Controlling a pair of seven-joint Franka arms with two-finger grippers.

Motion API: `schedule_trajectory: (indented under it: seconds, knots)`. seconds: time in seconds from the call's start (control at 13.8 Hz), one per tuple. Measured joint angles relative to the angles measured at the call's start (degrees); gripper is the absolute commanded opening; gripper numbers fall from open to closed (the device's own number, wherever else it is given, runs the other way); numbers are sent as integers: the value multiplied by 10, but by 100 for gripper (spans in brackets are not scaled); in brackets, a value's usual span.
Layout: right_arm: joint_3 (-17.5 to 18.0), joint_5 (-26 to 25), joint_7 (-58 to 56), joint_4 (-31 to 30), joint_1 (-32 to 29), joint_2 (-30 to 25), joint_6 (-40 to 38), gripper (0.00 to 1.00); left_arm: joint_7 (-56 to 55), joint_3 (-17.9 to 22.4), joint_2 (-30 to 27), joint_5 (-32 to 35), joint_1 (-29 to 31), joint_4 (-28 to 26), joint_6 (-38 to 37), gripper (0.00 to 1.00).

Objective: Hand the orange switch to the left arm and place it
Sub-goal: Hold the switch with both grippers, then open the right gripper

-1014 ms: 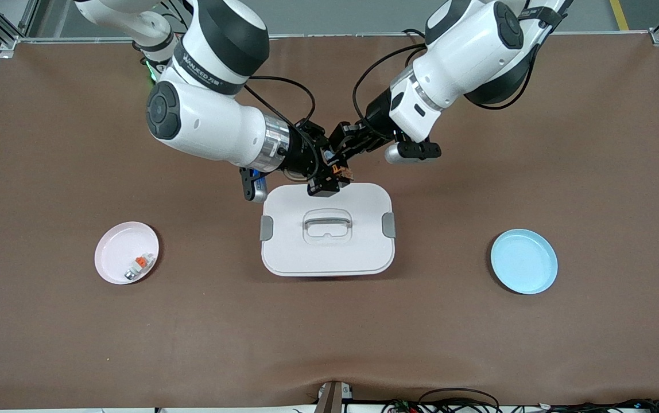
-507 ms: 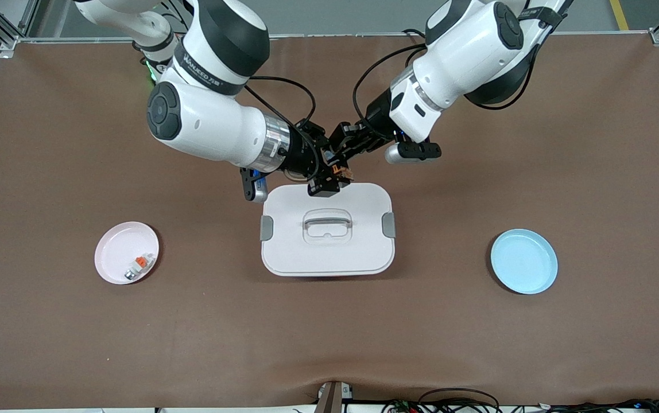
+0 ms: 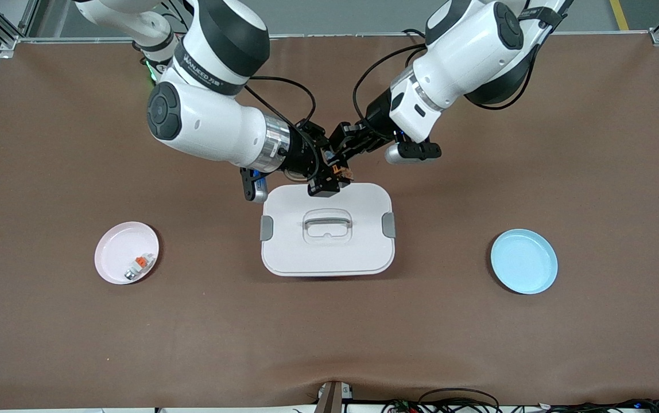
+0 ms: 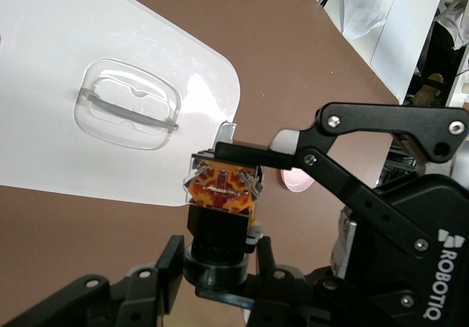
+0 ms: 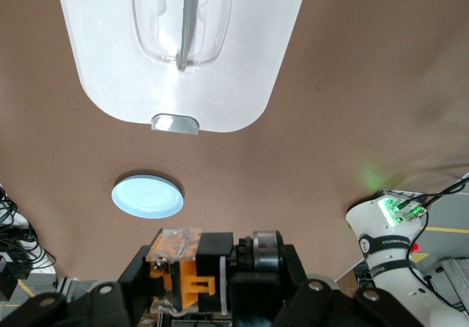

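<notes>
I have both grippers meeting in the upper middle of the front view, over the edge of the box [image 3: 327, 229] that faces the arm bases. The switch [image 3: 336, 170] hangs between them in the air, above the lid rather than on it, which I judge is the point of carrying it high: it clears the box instead of going around. The right gripper [image 3: 326, 171], reaching in from the upper left of the frame, has its fingers clamped tight on the switch. The left gripper [image 3: 345, 150], reaching in from the upper right, has its fingers drawn in narrow around the same part; in the left wrist view the black barrel of the switch [image 4: 220, 228] sits between its fingers, orange face up, with a finger of the right gripper [image 4: 253, 157] across that orange end. So I read this as the handover with both arms gripping, the release not yet made. The blue plate [image 3: 524, 261] at centre right is bare, likely the goal. The pink plate [image 3: 117, 252] at centre left holds a small clear-white piece [image 3: 138, 266] with an orange part.
</notes>
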Motion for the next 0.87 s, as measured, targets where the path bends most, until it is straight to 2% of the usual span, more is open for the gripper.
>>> schedule_trajectory:
  seconds: [0.65,0.72,0.8,0.87]
  knots:
    - [0,0,0,0,0,1,1,0,0,0,0,0,0,-1,0,0]
    - [0,0,0,0,0,1,1,32,0,0,0,0,0,-1,0,0]
    - [0,0,0,0,0,1,1,88,0,0,0,0,0,-1,0,0]
    - [0,0,0,0,0,1,1,89,0,0,0,0,0,-1,0,0]
